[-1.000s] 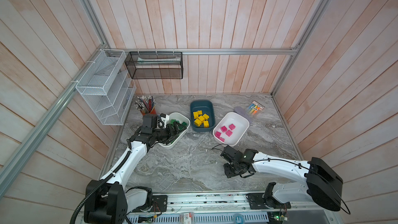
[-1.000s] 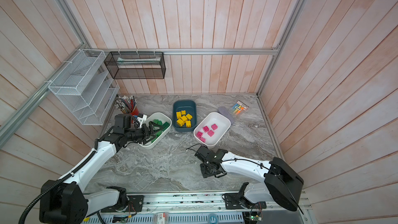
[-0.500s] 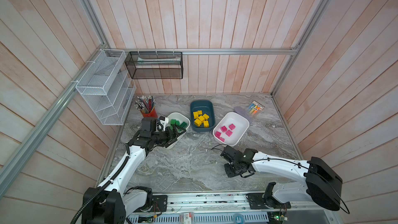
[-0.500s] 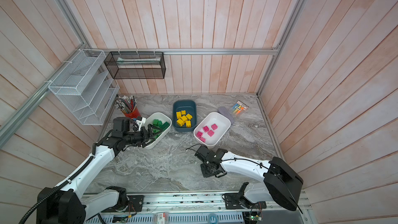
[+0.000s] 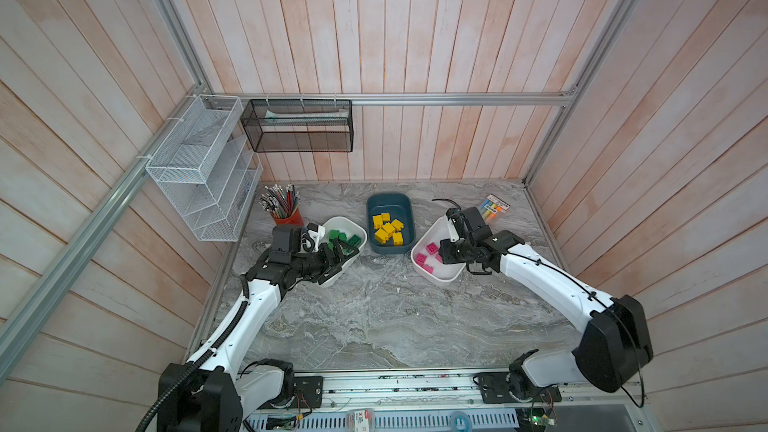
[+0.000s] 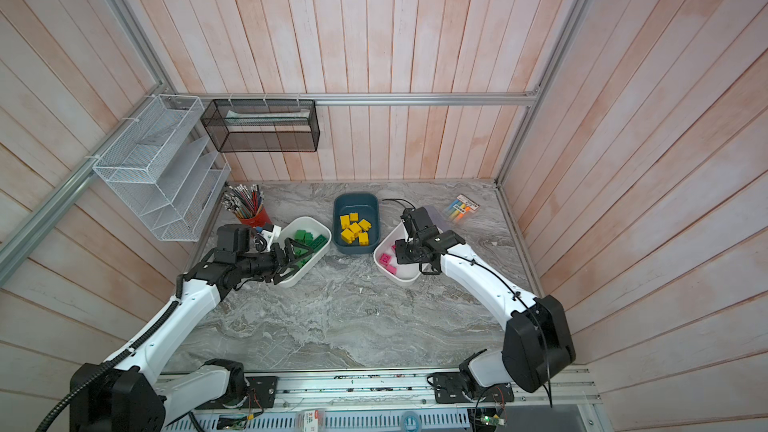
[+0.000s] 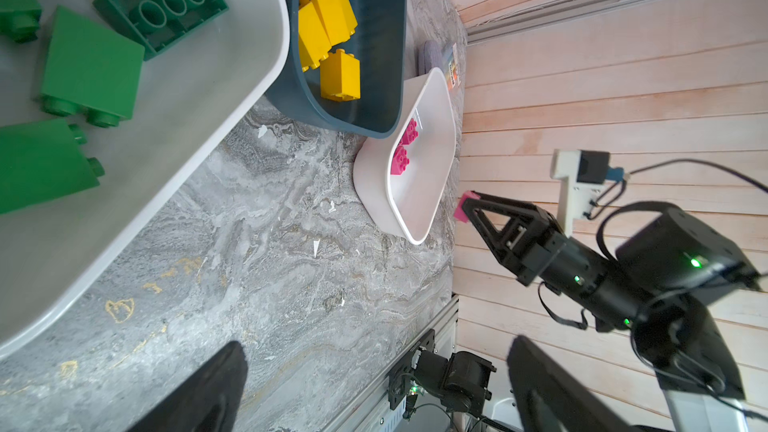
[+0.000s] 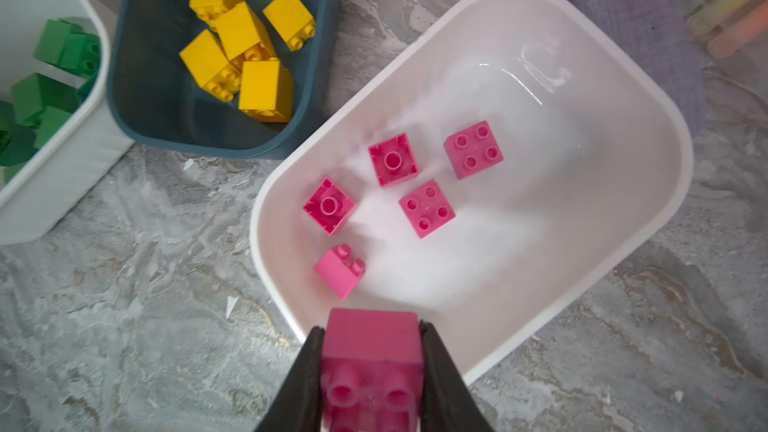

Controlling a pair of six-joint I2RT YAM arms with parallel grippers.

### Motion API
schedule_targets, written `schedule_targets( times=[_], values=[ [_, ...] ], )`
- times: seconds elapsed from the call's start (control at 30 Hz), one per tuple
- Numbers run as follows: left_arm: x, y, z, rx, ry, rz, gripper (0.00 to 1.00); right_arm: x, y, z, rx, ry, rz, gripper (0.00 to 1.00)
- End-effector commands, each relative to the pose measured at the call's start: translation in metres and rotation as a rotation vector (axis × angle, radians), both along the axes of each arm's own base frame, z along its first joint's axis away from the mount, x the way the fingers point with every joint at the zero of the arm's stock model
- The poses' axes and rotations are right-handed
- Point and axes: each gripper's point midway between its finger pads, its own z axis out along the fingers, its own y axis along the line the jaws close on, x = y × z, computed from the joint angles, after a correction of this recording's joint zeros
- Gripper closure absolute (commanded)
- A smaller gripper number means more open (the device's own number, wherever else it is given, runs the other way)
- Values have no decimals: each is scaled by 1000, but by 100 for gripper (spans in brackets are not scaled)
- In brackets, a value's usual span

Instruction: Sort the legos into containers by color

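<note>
While right gripper point(image 8: 371, 330) clamps a pink 2x2 brick point(image 8: 370, 367) over near rim of white pink-brick tub point(image 8: 582, 251), left gripper point(image 5: 341, 258) spread wide, empty, at white green-brick tub point(image 5: 337, 220).

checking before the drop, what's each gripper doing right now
left gripper: open, holding nothing
right gripper: closed on a pink brick

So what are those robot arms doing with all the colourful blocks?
They are sorting chunky plastic bricks by colour. The right claw is pinching a pink plastic brick over the rim of a white plastic tub, where five pink bricks already lie. The left claw hangs open, holding nothing, by the other white plastic tub, which holds green bricks. Yellow bricks sit in the dark teal plastic tub.
</note>
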Motion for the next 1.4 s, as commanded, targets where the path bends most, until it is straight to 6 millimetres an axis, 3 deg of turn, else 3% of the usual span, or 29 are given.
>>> schedule_targets(
  times=[0.0, 0.13, 0.37, 0.47, 0.53, 0.67, 0.77, 0.87, 0.9, 0.93, 1.0, 1.13, 1.3, 1.37],
  values=[
    [8, 1, 12, 24, -48, -2, 0, 17, -11, -21, -74, 10, 52, 78],
    [11, 4, 13, 32, -57, 8, 0, 19, -3, -48, -52, 91, 108, 77],
    [14, 7, 7, 40, -51, 11, 0, 18, 6, -73, -19, 130, 138, 69],
    [17, 8, 4, 47, -51, 9, 0, 22, 11, -74, -10, 127, 156, 61],
    [19, 10, 2, 62, -55, 11, 0, 22, 16, -69, 7, 127, 185, 50],
    [27, 19, 1, 88, -66, 26, 0, 22, 23, -40, 89, 78, 241, 38],
    [35, 32, 2, 128, -87, 50, 0, 32, 7, -8, 124, -3, 214, 34],
    [46, 54, 0, 227, -135, 95, 0, 48, -22, 24, 152, -131, 136, 28],
    [50, 65, -3, 296, -160, 111, 0, 52, -27, 33, 151, -186, 140, 13],
    [54, 74, -7, 350, -171, 128, 0, 54, -31, 41, 126, -231, 145, 6],
    [63, 91, -9, 426, -218, 164, 0, 64, -48, 57, 46, -351, 95, 2],
    [77, 129, -18, 579, -317, 300, 0, 73, -93, 71, -39, -539, -32, 2],
    [82, 187, -37, 822, -391, 493, 0, 78, -154, 74, 32, -680, -204, 2],
    [82, 198, -41, 871, -446, 536, 0, 74, -165, 73, 47, -760, -231, 2]
  ],
)
